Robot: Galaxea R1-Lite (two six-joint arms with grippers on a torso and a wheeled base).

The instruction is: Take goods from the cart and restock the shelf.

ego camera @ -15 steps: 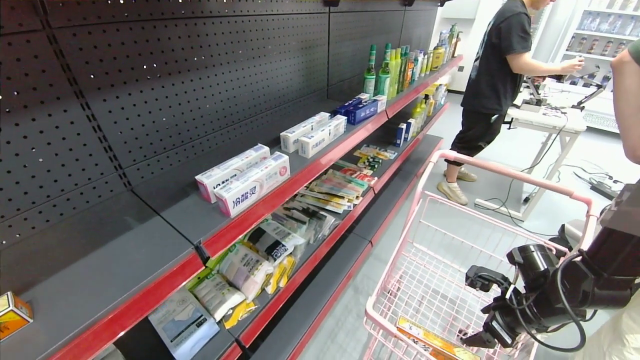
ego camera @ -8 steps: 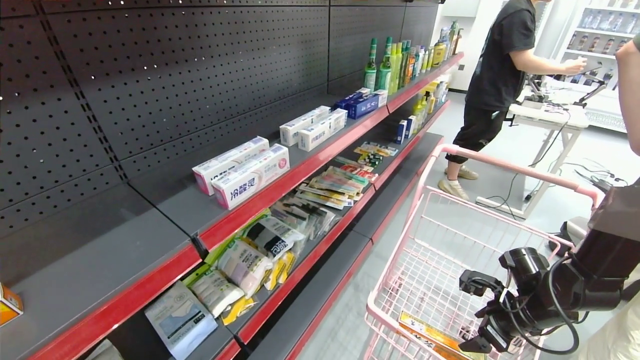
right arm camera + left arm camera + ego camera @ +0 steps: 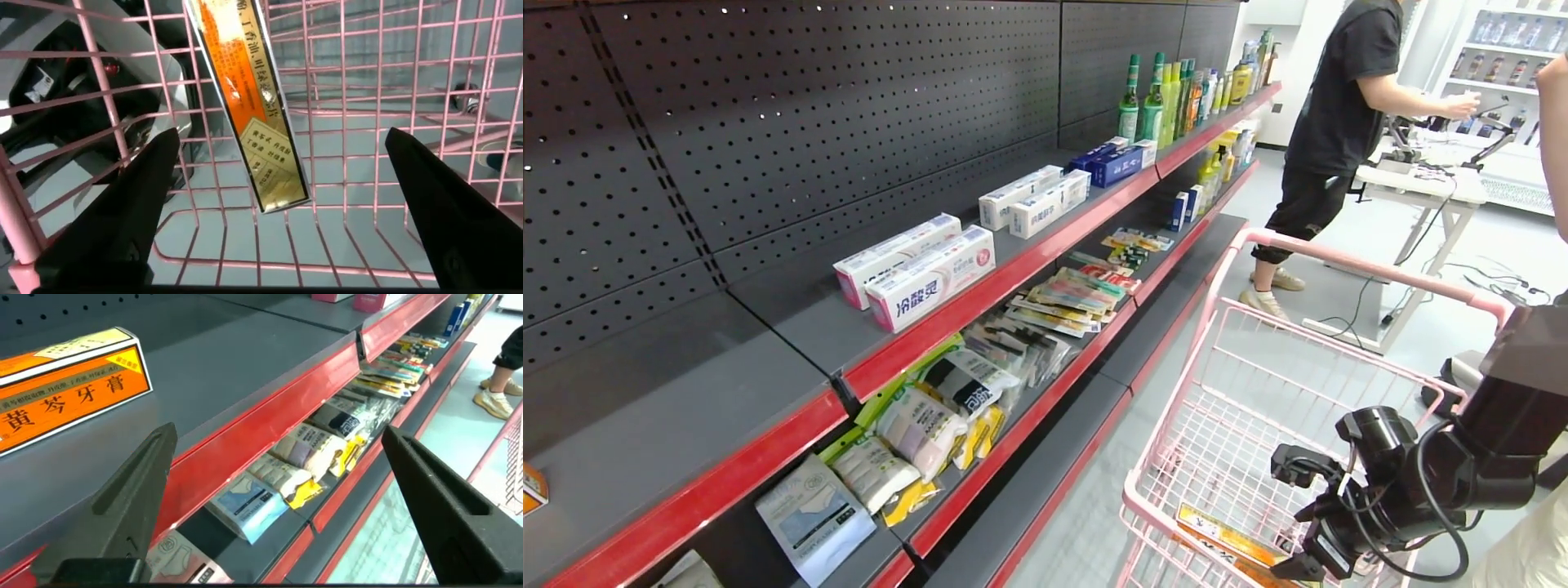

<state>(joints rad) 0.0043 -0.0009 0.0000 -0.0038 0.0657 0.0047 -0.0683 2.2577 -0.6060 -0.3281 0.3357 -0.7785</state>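
The long orange carton point(image 3: 245, 98) lies flat on the wire floor of the pink cart point(image 3: 1339, 278), just ahead of the right gripper point(image 3: 279, 139). That gripper is spread wide and empty, and the carton's long axis is seen running between its fingers. The left gripper point(image 3: 278, 437), likewise spread, is held well apart, at the shelf point(image 3: 980, 306).

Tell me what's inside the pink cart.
One long orange box lies on the wire floor of the cart, with the right gripper open above it. No other goods are visible there. In the head view, the right arm covers the near corner of the cart.
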